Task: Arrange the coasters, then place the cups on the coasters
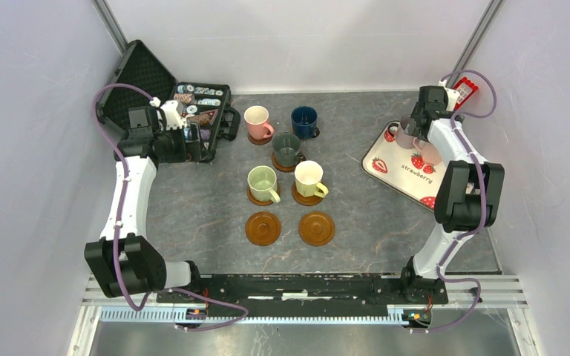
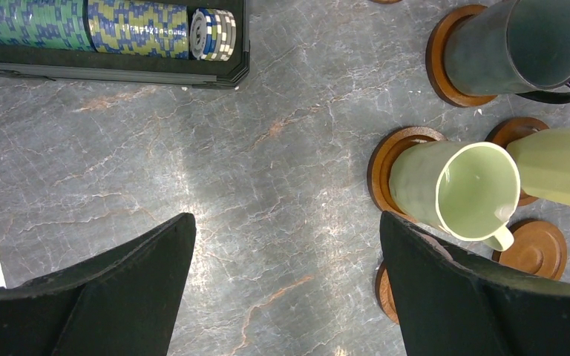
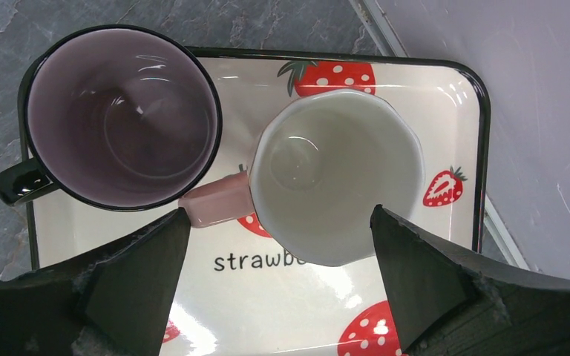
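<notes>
Closest to us, along the bottom of the top view, runs the black rail (image 1: 304, 285) that carries both arm bases. At the left of that frame, the left gripper (image 2: 286, 222) hangs over bare tabletop (image 1: 193, 215), just beside an open black case (image 1: 145, 74) of poker chips. Its wrist view shows us the fingers spread wide, with only grey stone between them.

Moving right to mid-frame, we find five cups, all but the navy one standing on coasters (image 2: 380, 159). The pink cup (image 1: 256, 121) and navy cup (image 1: 303, 120) are at the back, and the dark grey-green cup (image 1: 286, 147) sits just in front, between them. The light green cup (image 1: 262, 182) and cream-yellow cup (image 1: 309, 178) stand side by side lower down. Below those lie the left bare coaster (image 1: 263, 228) and the right bare coaster (image 1: 316, 228), a little apart.

Further right, the strawberry-print tray (image 3: 415, 81) holds the mauve-grey cup (image 3: 122, 119) and the pale pink-white cup (image 3: 338, 174), close together and standing directly on the tray. Over them hangs the right gripper (image 3: 279, 213), released, its fingers wide and grasping nothing.
</notes>
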Robot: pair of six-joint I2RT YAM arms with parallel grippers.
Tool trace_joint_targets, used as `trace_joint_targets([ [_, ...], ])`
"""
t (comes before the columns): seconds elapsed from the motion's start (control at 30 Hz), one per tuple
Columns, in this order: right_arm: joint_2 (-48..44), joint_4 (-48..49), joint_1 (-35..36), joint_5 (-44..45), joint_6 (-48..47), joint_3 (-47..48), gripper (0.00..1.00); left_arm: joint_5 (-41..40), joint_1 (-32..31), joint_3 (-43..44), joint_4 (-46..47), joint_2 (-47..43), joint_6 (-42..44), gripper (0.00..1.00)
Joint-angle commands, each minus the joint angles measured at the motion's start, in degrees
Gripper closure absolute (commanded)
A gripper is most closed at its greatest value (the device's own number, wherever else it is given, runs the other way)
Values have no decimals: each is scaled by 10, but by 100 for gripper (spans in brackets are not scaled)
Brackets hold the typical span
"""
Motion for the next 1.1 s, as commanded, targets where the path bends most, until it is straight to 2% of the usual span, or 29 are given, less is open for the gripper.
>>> trace_joint_targets([
  [0.0,16,10,-10,-24,-43,37,1,0,3,17,17,1,1,0],
  [0.3,22,-23,-26,-66,-136,60,1,-1,3,18,17,1,1,0],
  [0.53,14,-56,-72,-160,-251,72,8,5,3,13,17,-1,2,0],
  [0.8,2,-93,-101,-223,-315,107,6,18,3,15,17,4,-6,0],
  [0.9,-23,-72,-100,-217,-296,88,3,20,3,16,17,5,-12,0],
  [1.07,-50,-80,-79,-167,-184,80,2,21,3,11,25,4,-19,0],
])
